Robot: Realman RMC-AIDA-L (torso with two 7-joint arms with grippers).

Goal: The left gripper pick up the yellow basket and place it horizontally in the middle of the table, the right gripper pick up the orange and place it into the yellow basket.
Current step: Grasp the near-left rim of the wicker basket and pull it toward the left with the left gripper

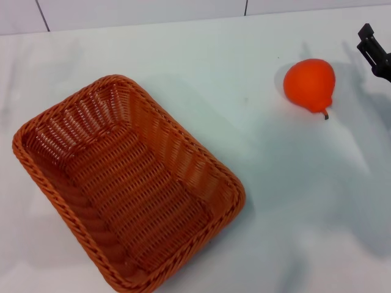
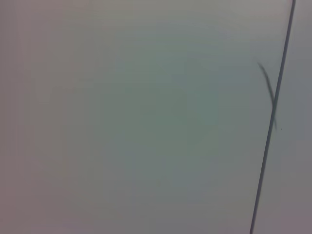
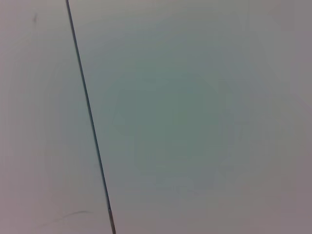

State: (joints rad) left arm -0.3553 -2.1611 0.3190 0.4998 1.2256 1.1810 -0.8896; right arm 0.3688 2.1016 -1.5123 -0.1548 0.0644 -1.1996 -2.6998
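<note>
The basket [image 1: 125, 183] is a big orange-brown wicker basket, empty, lying at a slant on the left front of the white table. The orange [image 1: 310, 83] lies apart from it at the back right, its short dark stem pointing to the front. Only the black tip of my right gripper [image 1: 371, 49] shows at the right edge of the head view, just right of the orange and not touching it. My left gripper is out of view. Both wrist views show only a pale surface with a dark seam.
The white table [image 1: 293, 201] runs back to a wall of white panels with dark seams [image 1: 41, 15]. A dark seam line crosses the left wrist view [image 2: 270, 122] and the right wrist view [image 3: 90, 122].
</note>
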